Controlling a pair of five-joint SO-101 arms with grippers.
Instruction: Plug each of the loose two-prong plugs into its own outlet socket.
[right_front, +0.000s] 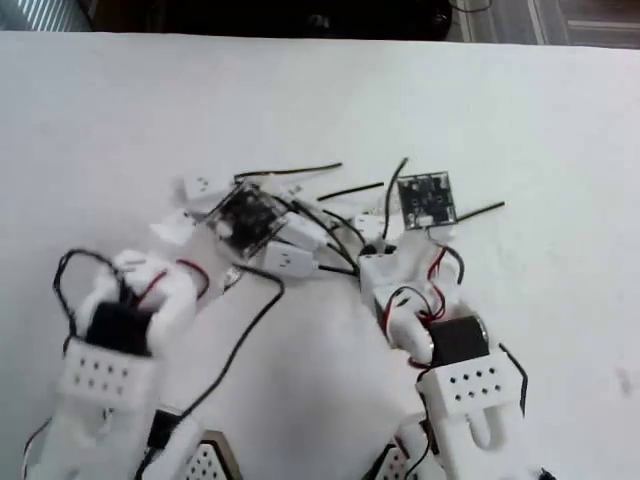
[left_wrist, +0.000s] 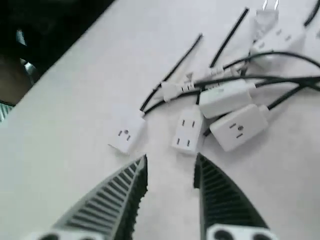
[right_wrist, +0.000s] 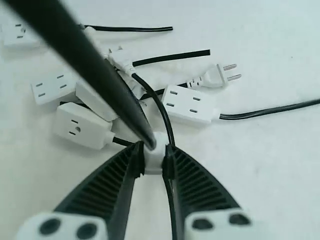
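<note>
Sockets and plugs await pairing: a tangle of white outlet sockets and black cords lies in the middle of the tabletop. A double socket block and a single socket lie with their slots bare, and a loose two-prong plug rests just beside the block, prongs exposed. A thick black cable crosses close to the right wrist camera and hides part of the pile. The right tool, at the pile's right edge, is clamped on a small white plug body trailing a black cord; its prongs cannot be seen. The left tool hovers partly open and holds nothing, near a small socket and a two-outlet socket. The left arm appears blurred at near left.
</note>
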